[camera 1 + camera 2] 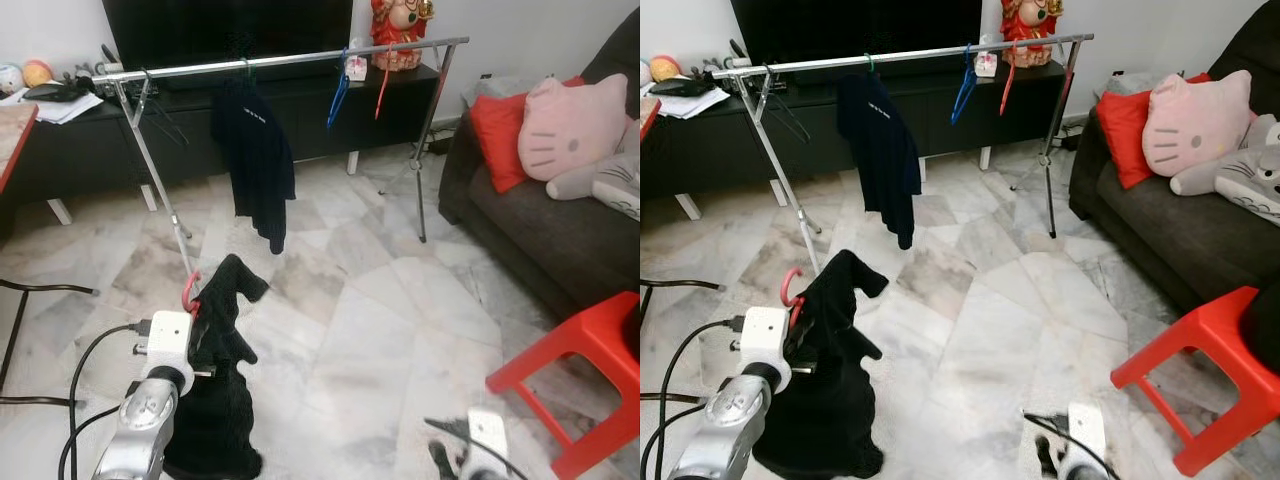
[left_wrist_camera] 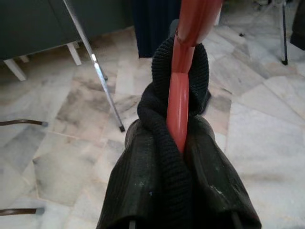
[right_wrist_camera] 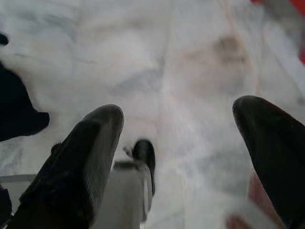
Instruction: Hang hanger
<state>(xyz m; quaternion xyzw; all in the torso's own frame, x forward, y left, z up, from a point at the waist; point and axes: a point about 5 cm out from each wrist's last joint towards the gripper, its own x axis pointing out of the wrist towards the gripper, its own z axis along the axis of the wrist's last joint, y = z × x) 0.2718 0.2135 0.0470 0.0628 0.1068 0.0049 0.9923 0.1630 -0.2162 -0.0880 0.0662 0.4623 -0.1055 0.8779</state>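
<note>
My left gripper [image 2: 178, 160] is shut on a red hanger [image 2: 180, 90] that carries a black knit garment [image 1: 215, 385]. The garment drapes down over the fingers toward the floor. The hanger's hook [image 1: 187, 290] sticks up beside the garment, low and in front of the rack's left leg. The silver clothes rail [image 1: 280, 62] runs across the room ahead. On it hang a dark navy top [image 1: 255, 150], a blue hanger [image 1: 338, 100], a red hanger [image 1: 383, 88] and a black wire hanger [image 1: 160, 112]. My right gripper [image 3: 178, 152] hangs low at the right, open over the marble floor.
A black TV bench [image 1: 300, 100] stands behind the rack. A dark sofa [image 1: 540, 220] with red and pink cushions is at the right, and a red stool [image 1: 585, 365] at the near right. Black chair legs [image 1: 20, 320] and cables lie at the left.
</note>
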